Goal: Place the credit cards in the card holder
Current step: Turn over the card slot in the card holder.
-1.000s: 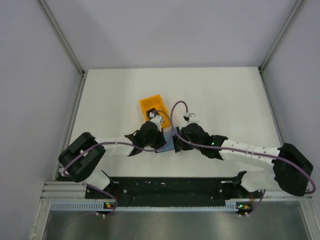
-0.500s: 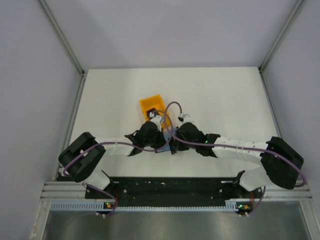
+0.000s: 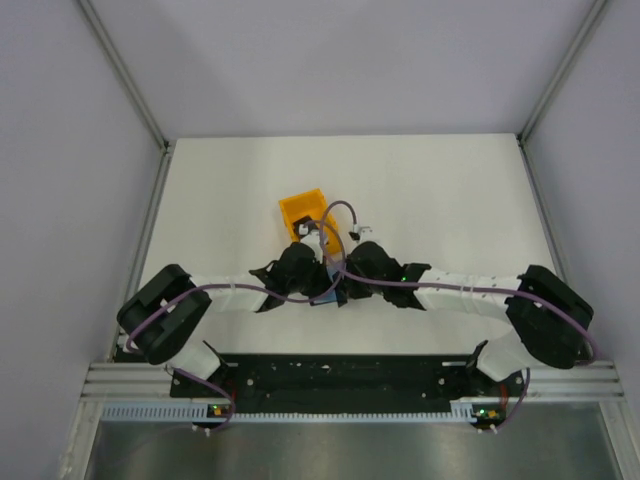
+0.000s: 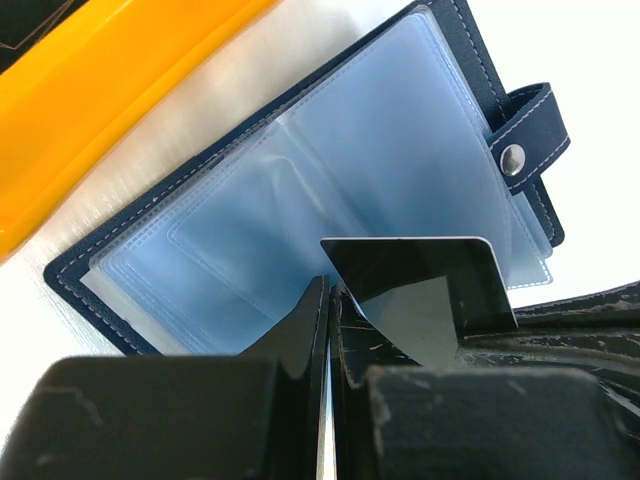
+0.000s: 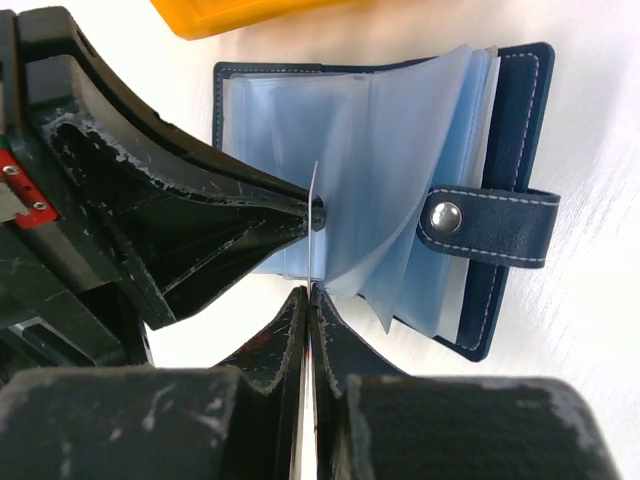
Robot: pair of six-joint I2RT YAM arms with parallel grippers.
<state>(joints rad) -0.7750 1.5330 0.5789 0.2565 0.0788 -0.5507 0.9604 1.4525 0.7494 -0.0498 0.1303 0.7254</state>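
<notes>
Clamping a thin black rectangular card (image 4: 420,285) between them, your right fingers (image 5: 265,350) are holding it just above the clear plastic sleeves of the small navy-blue folding card holder (image 4: 470,70). The holder is lying open on the white desk (image 3: 450,200), just beside the orange plastic bin (image 4: 100,90). Your left fingers (image 4: 290,340) are pressing together, with their tips sitting at the card's lower corner over the sleeves. You cannot tell whether they are pinching a sleeve. The holder's snap strap (image 5: 485,225) is lying across the sleeve edges. Both arms are meeting on the near side of the bin.
</notes>
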